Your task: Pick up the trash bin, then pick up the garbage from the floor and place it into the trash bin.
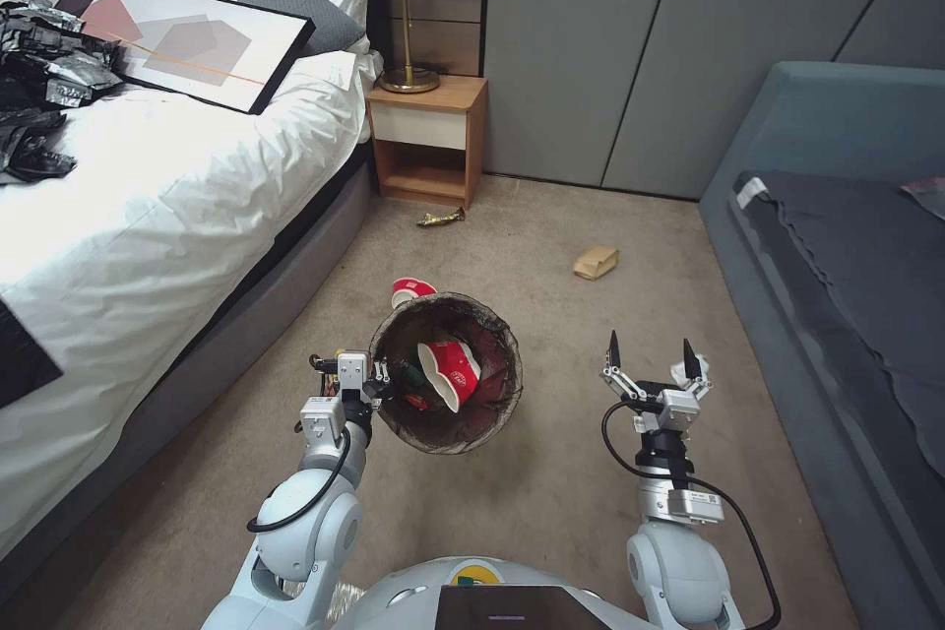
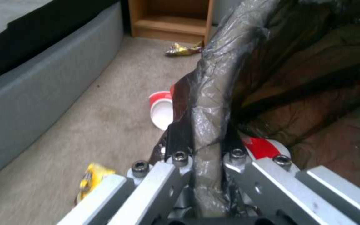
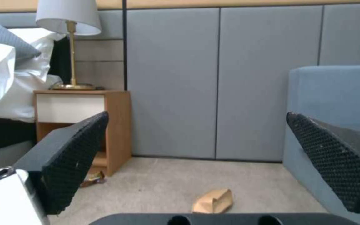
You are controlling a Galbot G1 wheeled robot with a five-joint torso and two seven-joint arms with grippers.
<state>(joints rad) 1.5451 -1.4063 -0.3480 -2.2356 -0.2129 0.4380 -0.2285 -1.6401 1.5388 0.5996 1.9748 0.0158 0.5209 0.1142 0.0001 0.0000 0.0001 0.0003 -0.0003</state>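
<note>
Left wrist view: fingers (image 2: 179, 139) astride trash bin (image 2: 213, 93) rim.

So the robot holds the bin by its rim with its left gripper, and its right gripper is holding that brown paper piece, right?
Not quite. The left gripper does clamp the bin by its rim, but the right gripper is open and empty. The right wrist view shows the brown paper piece lying on the carpet ahead of it.
</note>
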